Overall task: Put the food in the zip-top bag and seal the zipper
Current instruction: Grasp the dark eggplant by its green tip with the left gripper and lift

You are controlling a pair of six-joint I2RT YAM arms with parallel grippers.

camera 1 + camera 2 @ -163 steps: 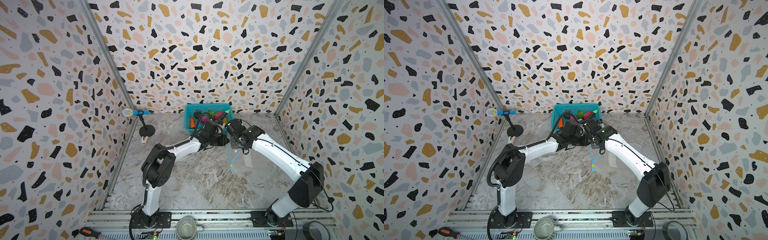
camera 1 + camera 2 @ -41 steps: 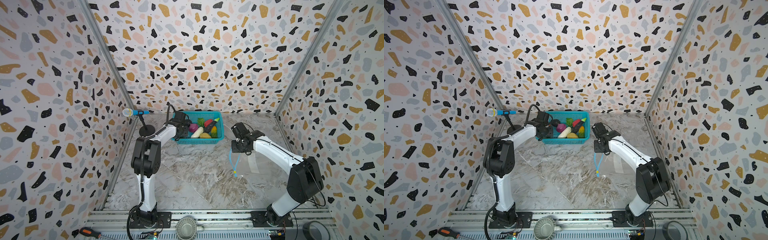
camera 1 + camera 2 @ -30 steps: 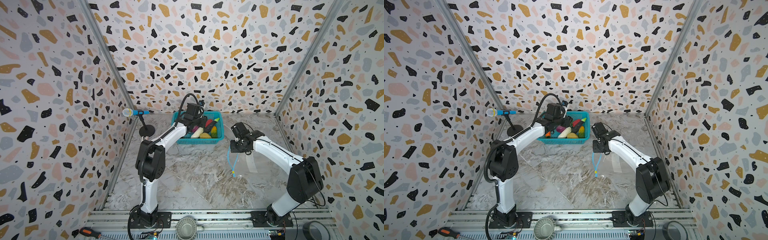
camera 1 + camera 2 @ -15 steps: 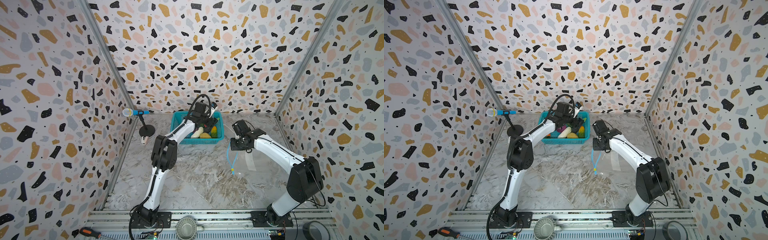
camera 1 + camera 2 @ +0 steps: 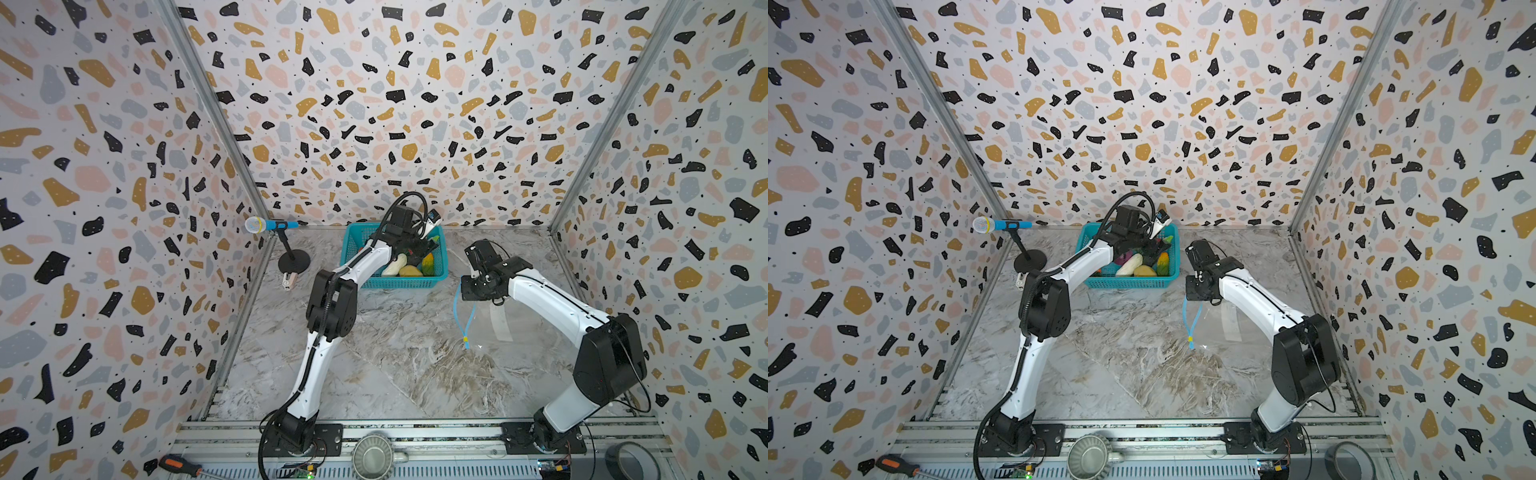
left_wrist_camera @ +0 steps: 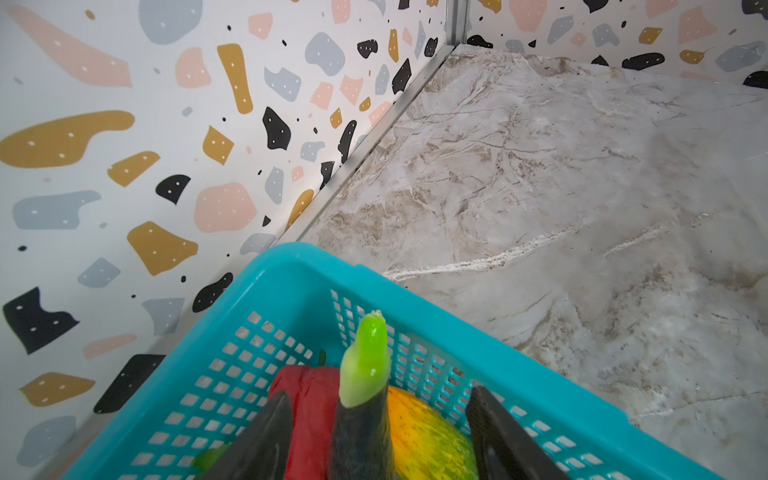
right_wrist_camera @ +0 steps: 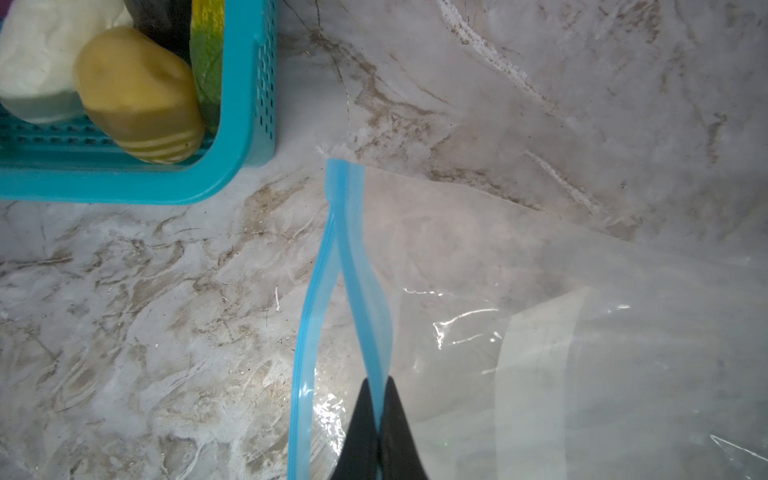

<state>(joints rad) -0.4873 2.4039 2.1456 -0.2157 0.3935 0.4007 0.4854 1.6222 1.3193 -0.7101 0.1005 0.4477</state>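
Left wrist view: eggplant lies lengthwise between the spread jaws

Everything here is placed from the teal basket (image 5: 399, 283), which sits on the surface (image 5: 395, 365) against the back wall. The zip-top bag (image 7: 540, 270) is held up by its zipper lip outside the basket, off its front corner on the right arm's side, near it but not touching.

Inside the basket, toward that same side, the left pincer (image 6: 380, 397) hangs with its jaws wide apart and gripping nothing. The dark eggplant (image 6: 361, 436) lies between them. Its long axis runs the way the pincer points, with the green stem end away from the wrist and toward the basket's far wall, so the jaws face its narrow width.

The red pepper (image 6: 309, 399) presses against one flank of the eggplant, close to one jaw, and the corn (image 6: 428, 440) lies by the other flank. A plain closing should catch the eggplant, though the pepper may get pinched too.

The right pincer (image 7: 376, 395) is clamped on one lip of the zipper (image 7: 365, 291). The other lip bows away, leaving a mouth turned toward the basket. The left arm is the one nearer the food.
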